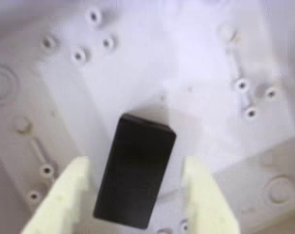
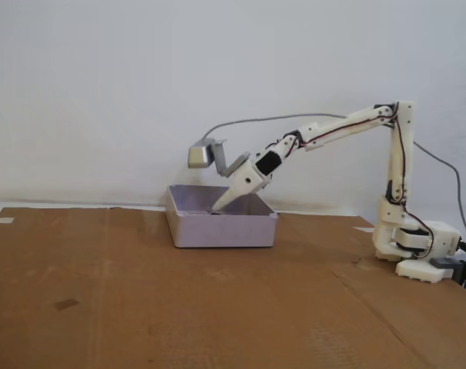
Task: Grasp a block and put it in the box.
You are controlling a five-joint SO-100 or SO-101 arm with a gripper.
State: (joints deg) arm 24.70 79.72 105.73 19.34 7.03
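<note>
Wrist view shows the pale yellow gripper [image 1: 135, 195] with its fingers spread apart, the left finger [image 1: 62, 200] and the right one each clear of the black block [image 1: 135, 170], which lies between them on the box [image 1: 196, 58] floor. Fixed view: the box [image 2: 221, 229] sits on brown cardboard [image 2: 141, 307], the arm [image 2: 333, 134] reaching down into it from the right.

A plain white wall [image 2: 141, 77] fills the background under soft, even light. Flat brown cardboard sheets [image 2: 141, 307] cover the surface below, with 1 seam visible.
</note>
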